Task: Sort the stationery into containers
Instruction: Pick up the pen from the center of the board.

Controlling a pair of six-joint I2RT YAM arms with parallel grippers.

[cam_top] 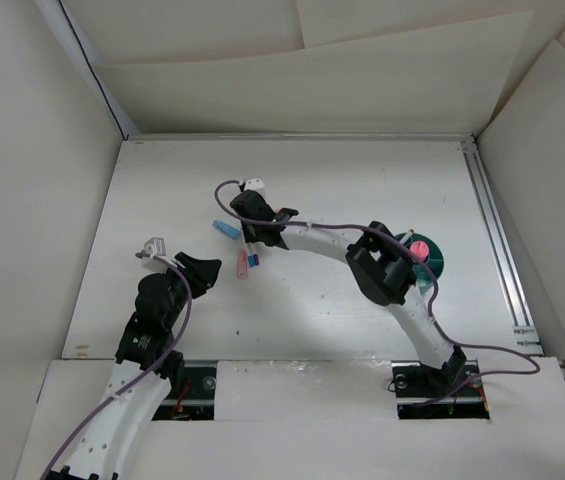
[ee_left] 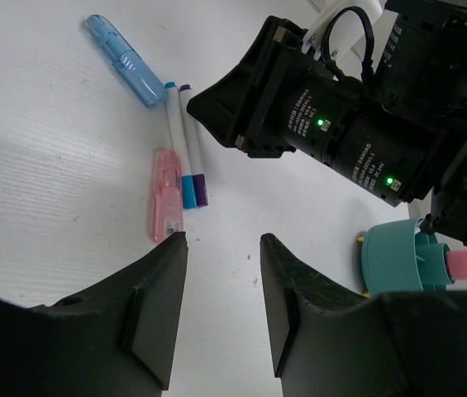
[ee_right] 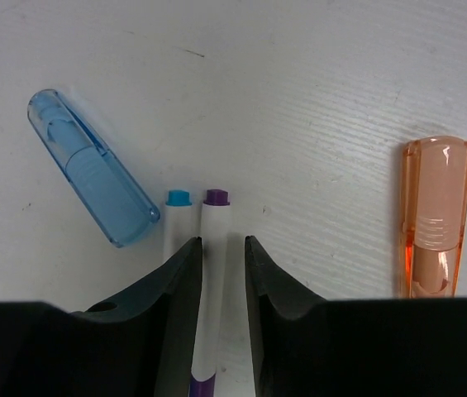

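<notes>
My right gripper [ee_right: 222, 241] is open, its jaws low over the table and either side of a white pen with purple caps [ee_right: 215, 248]; a small gap shows on the pen's right side. A white pen with teal caps [ee_right: 177, 219] lies just left of it. A light blue eraser [ee_right: 91, 169] lies further left and an orange eraser [ee_right: 436, 215] to the right. My left gripper [ee_left: 223, 240] is open and empty, just short of a pink eraser [ee_left: 167, 207]. The teal cup [cam_top: 437, 262] at the right holds a pink piece [cam_top: 419, 249].
The right arm [ee_left: 340, 124] reaches across from the right, between the pens and the teal cup [ee_left: 394, 256]. White walls enclose the table on three sides. A metal rail [cam_top: 497, 240] runs along the right edge.
</notes>
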